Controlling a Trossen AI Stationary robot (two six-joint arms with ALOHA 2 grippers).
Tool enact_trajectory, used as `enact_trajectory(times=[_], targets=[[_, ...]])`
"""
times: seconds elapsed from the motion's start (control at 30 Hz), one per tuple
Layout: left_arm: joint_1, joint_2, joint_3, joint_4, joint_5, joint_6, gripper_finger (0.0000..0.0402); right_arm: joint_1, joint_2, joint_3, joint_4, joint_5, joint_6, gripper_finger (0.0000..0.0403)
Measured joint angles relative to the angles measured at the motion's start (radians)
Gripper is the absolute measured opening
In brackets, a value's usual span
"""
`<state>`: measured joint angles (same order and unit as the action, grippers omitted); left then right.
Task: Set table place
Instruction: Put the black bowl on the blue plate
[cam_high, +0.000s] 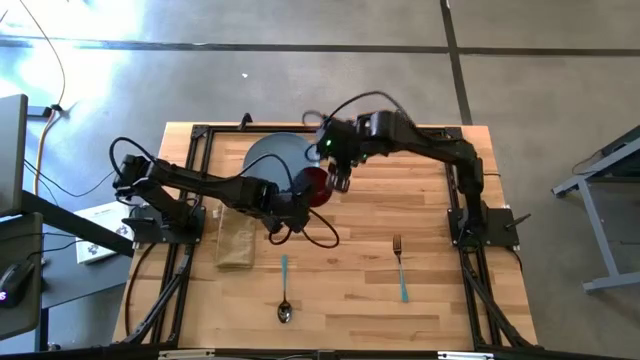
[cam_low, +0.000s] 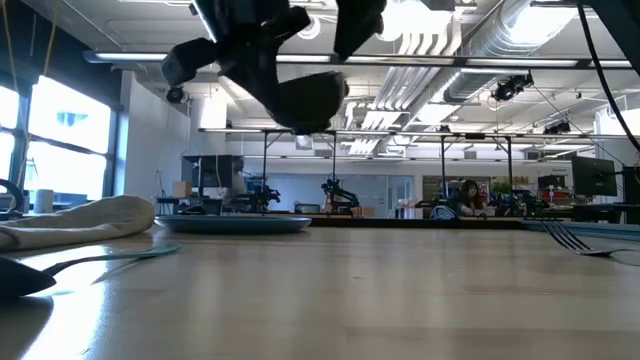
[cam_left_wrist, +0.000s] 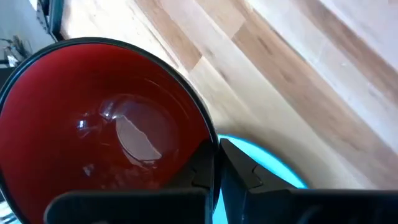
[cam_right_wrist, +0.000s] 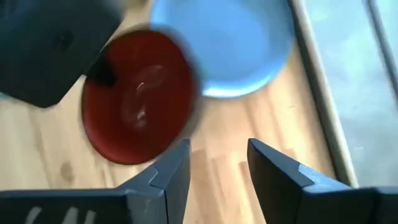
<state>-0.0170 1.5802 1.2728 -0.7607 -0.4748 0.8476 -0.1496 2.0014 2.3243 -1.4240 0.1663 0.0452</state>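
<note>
The left gripper (cam_high: 297, 205) is clamped on the rim of the red bowl (cam_high: 313, 186), one finger inside and one outside, and holds it in the air above the surface (cam_high: 360, 290); in the low view the bowl (cam_low: 305, 100) hangs clear of the wood. The bowl hangs just beside and above the blue plate (cam_high: 272, 155), which lies flat near the far edge of the surface. The right gripper (cam_high: 338, 180) hovers close to the bowl's other side with its fingers (cam_right_wrist: 176, 171) spread apart and nothing between them. A tan cloth (cam_high: 236, 240) lies below the left arm. The spoon (cam_high: 285, 295) and the fork (cam_high: 399, 265), both with teal handles, rest nearer the front edge, well apart from each other.
</note>
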Motion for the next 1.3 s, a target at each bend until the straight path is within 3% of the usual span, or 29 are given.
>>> enact_trajectory(times=[0.2, 0.37, 0.6, 0.77, 0.93, 1.07, 1.3], targets=[[0.029, 0.008, 0.003, -0.092, 0.001, -0.1, 0.0001, 0.007, -0.059, -0.009, -0.009, 0.027, 0.014, 0.0149], [0.079, 0.005, 0.003, -0.167, -0.003, -0.253, 0.0001, 0.004, -0.088, -0.009, -0.159, 0.183, 0.094, 0.0149], [0.224, 0.005, 0.003, -0.267, 0.071, -0.461, 0.0001, 0.018, -0.166, -0.017, -0.148, 0.214, 0.164, 0.0149], [0.346, 0.005, 0.003, -0.269, 0.089, -0.455, 0.0001, 0.042, -0.22, -0.017, -0.148, 0.268, 0.214, 0.0149], [0.469, 0.005, -0.01, -0.167, 0.19, -0.371, 0.0001, 0.078, -0.257, -0.017, -0.147, 0.318, 0.259, 0.0149], [0.561, 0.005, -0.072, -0.045, 0.319, -0.346, 0.0, 0.117, -0.285, -0.017, -0.147, 0.37, 0.298, 0.0149], [0.625, 0.007, -0.227, 0.045, 0.351, -0.347, 0.0, 0.161, -0.29, -0.017, -0.147, 0.435, 0.359, 0.0149]])
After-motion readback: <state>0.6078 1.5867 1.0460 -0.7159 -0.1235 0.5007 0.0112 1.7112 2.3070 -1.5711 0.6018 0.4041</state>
